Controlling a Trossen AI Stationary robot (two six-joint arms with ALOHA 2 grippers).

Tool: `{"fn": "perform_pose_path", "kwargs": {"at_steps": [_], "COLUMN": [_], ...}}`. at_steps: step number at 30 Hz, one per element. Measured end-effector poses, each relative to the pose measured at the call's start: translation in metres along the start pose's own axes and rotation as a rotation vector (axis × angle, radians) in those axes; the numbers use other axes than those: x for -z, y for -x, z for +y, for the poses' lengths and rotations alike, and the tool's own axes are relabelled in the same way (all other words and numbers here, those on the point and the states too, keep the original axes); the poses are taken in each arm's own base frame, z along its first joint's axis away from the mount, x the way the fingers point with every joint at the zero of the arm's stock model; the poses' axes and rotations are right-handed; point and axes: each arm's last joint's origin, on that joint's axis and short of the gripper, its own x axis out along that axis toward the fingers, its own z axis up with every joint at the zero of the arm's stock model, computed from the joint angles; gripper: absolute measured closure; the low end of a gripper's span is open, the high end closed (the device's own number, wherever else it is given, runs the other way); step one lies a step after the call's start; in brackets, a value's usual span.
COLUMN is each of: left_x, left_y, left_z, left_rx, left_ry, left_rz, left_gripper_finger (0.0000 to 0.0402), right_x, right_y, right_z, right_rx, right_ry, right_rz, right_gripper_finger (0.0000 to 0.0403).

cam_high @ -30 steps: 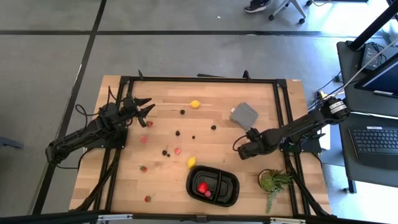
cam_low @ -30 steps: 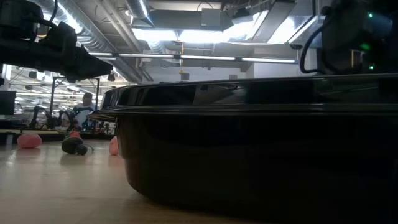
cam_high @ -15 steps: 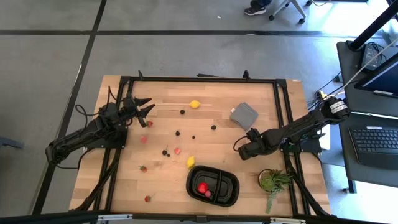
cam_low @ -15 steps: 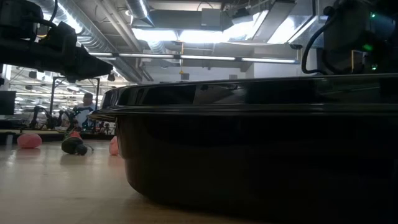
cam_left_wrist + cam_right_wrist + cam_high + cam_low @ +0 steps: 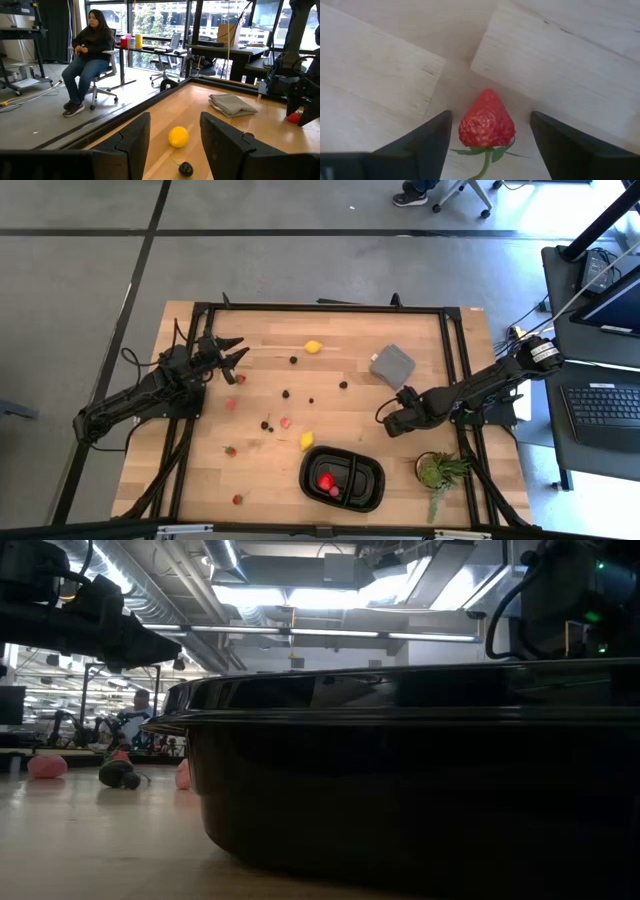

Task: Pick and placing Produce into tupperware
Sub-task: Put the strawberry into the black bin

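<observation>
The right end effector (image 5: 490, 137) points down at the table (image 5: 350, 340), just beyond the black tupperware (image 5: 342, 479), fingers spread either side of a strawberry (image 5: 487, 123) without touching it. The left end effector (image 5: 232, 352) hangs well away from the tupperware on the table's far left side, fingers spread and empty, facing a yellow lemon (image 5: 178, 136). Red pieces (image 5: 326, 480) lie in the tupperware.

An open office-lab: desks (image 5: 165, 50), swivel chairs (image 5: 107, 75), exposed ceiling ducts (image 5: 180, 600).
</observation>
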Motion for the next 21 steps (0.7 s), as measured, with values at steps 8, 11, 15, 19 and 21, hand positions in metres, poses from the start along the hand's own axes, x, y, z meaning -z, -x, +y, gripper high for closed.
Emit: {"fn": "perform_pose_path", "kwargs": {"at_steps": [8, 11, 15, 19, 21], "left_x": [0.0, 0.0, 0.0, 0.0, 0.0], "left_y": [0.0, 0.0, 0.0, 0.0, 0.0], "left_z": [0.0, 0.0, 0.0, 0.0, 0.0], "left_rx": [0.0, 0.0, 0.0, 0.0, 0.0], "left_ry": [0.0, 0.0, 0.0, 0.0, 0.0], "left_rz": [0.0, 0.0, 0.0, 0.0, 0.0], "left_gripper_finger": [0.0237, 0.0237, 0.0237, 0.0237, 0.0237], "right_x": [0.0, 0.0, 0.0, -0.001, -0.002], "right_y": [0.0, 0.0, 0.0, 0.003, 0.011], "right_z": [-0.001, -0.001, -0.001, 0.004, 0.016], "right_rx": [0.008, 0.007, 0.006, -0.01, -0.069], "right_ry": [0.001, 0.001, 0.002, 0.05, 0.072], "right_rz": [-0.001, -0.001, -0.002, 0.002, -0.002], "right_gripper_finger": [0.02, 0.0227, 0.0256, 0.0262, 0.0261]}}
